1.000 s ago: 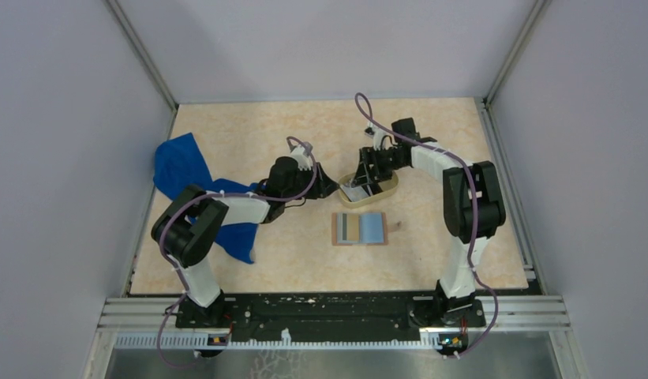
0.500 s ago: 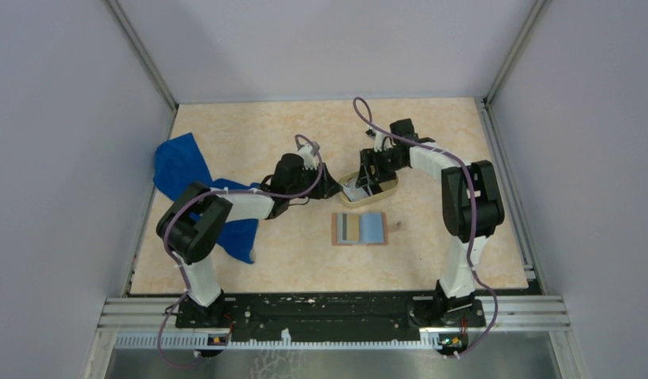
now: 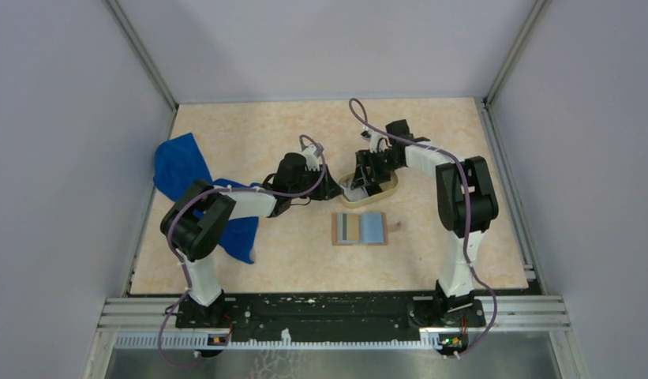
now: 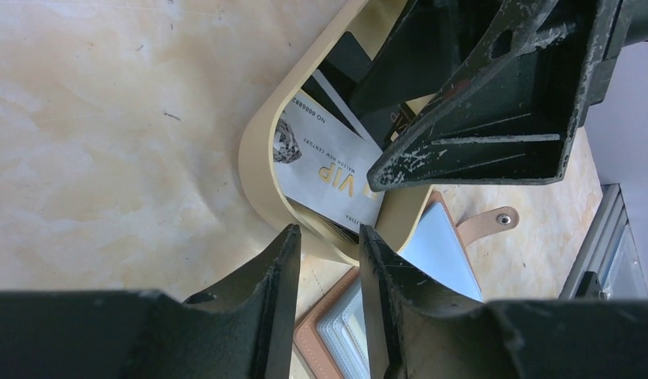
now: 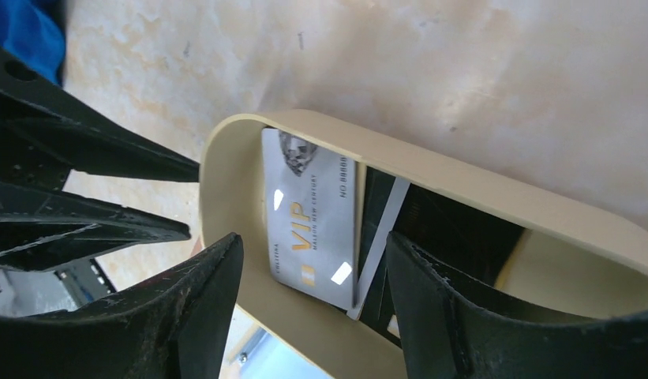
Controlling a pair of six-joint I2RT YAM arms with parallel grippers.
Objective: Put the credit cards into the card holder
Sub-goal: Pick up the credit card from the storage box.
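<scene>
Right wrist view: the right gripper [image 5: 312,276] hangs over the oval tan tray [image 5: 478,185], its jaws spread wide to either side of the white VIP card [image 5: 312,213]. This card lies face up on the tray floor, partly overlapping the black card [image 5: 431,229] beside it. Neither card is gripped.

Left wrist view: the left gripper [image 4: 324,260] sits at the rounded end of the tray, jaws parted by a narrow gap with the rim in line between them. They do not appear to clamp it. The card holder [image 4: 439,245] lies open on the table just beside the tray, grey-blue face up, with a gold card and a dark card in it. In the top external view a blue cloth [image 3: 182,170] lies well apart, under the left arm.

Likely hazards:
- The cards are thin and flat against the floor, so closing fingers may slide over the white card instead of lifting an edge.
- The overlap may drag the black card along.
- The tray wall leaves little room, and a finger catching it could shove the unheld tray onto the holder.
- The two grippers work close together and could touch.
</scene>
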